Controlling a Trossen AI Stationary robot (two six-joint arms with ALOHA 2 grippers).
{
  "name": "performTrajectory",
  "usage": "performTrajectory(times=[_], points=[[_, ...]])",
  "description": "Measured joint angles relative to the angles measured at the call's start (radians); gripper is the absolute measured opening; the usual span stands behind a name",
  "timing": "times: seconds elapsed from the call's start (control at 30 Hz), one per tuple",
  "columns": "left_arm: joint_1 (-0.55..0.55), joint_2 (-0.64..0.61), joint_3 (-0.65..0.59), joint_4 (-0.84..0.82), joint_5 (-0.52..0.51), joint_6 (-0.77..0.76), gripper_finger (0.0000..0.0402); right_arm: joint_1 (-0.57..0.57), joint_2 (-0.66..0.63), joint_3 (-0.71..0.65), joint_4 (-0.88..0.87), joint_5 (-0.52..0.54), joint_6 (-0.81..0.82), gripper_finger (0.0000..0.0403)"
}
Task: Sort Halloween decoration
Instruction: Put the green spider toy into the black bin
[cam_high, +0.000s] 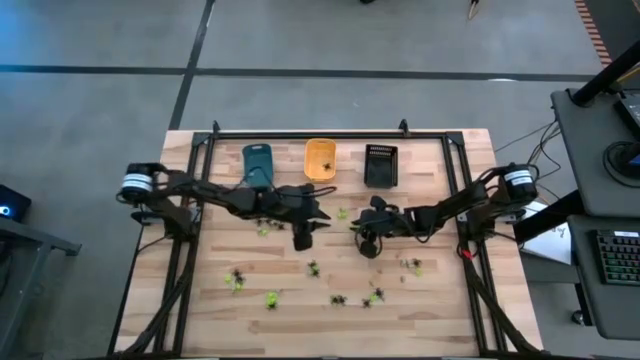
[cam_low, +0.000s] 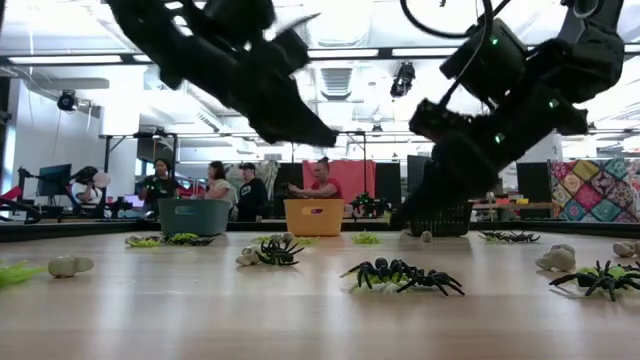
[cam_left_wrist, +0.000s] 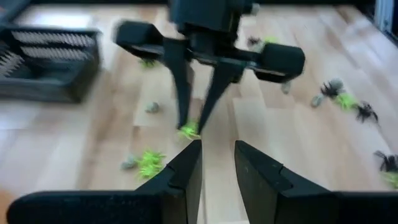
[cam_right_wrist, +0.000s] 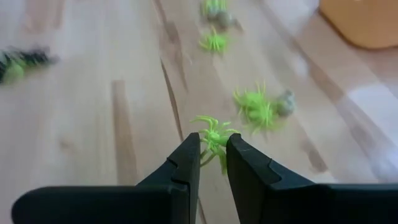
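Small plastic spiders, black and yellow-green, lie scattered flat on the wooden table, with a few pale whitish pieces among them. My right gripper is at the table's middle, shut on one yellow-green spider. My left gripper hangs higher, facing it from the left. Its fingers stand a narrow gap apart, and nothing shows between them. At the far edge stand a blue tray, an orange tray and a black tray. My right gripper pinches the yellow-green spider's body between its two fingertips; the legs stick out beyond the tips. The fingers slant downward from the table's right side. In the left wrist view the spider sits at the very ends of the fingers, close over the wood.
More spiders lie near the front edge and between the arms. A dark spider lies in the orange tray. A black frame rail runs around the table. People sit in the room beyond.
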Motion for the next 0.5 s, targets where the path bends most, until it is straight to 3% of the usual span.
performTrajectory(times=[0.23,0.5], points=[[0.000,-0.197,-0.098,0.018,-0.105,-0.028,0.0077,-0.036,-0.107,0.073,-0.052,-0.005,0.025,0.0063],[0.000,-0.354,-0.173,0.032,-0.132,-0.040,0.0077,-0.202,-0.216,0.345,-0.545,-0.077,0.030,0.0063]])
